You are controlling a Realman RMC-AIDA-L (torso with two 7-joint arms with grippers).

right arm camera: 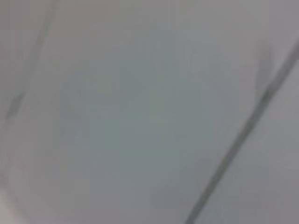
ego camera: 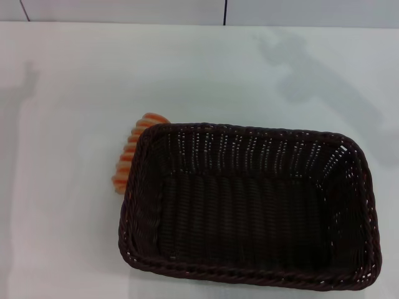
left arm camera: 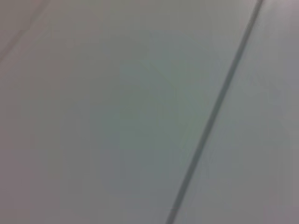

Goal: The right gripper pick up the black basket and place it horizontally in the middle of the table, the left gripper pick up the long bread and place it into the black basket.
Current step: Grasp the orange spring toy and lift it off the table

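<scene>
Neither gripper shows in any view, so finger state cannot be told; both wrist views give only a pale surface crossed by a dark seam. On the table, the bread lies at 9 o'clock of the basket, touching its left rim, partly hidden. Basket sits at 5 o'clock of the table, upright, nothing inside.

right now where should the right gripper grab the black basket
Probably the braided rim of the right short wall of the black basket, coming down from above on the robot's right. The basket sits open side up on the table, its rim exposed, and the long bread crowds the left end.
</scene>
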